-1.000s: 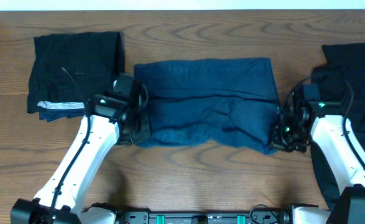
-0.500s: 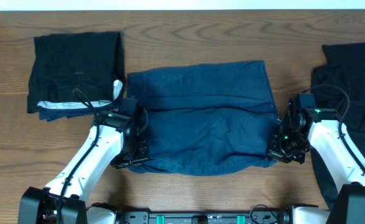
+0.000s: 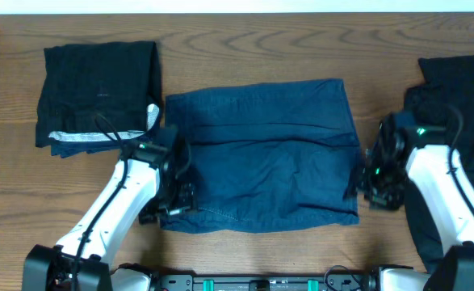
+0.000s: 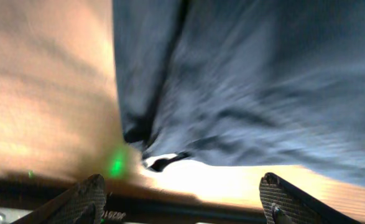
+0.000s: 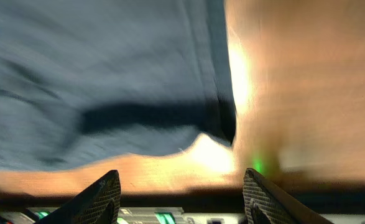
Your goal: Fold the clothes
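The navy-blue shorts (image 3: 261, 153) lie spread flat in the middle of the table, folded over on themselves. My left gripper (image 3: 172, 208) stands open at their front left corner, holding nothing. My right gripper (image 3: 364, 187) stands open at their front right corner, also holding nothing. In the left wrist view the blue cloth (image 4: 244, 81) fills the upper frame, clear of the wide-apart fingers (image 4: 89, 198). The right wrist view shows the cloth's corner (image 5: 107, 81) above bare wood, apart from the spread fingers (image 5: 104, 198).
A folded black garment (image 3: 99, 89) with a silvery-white edge (image 3: 79, 137) lies at the back left. Another black garment (image 3: 455, 121) lies at the right edge, partly under my right arm. The table's front edge runs in front of both grippers.
Both grippers have pulled the near edge of the shorts toward the front, then opened and let go. The shorts now lie flatter and reach further forward.
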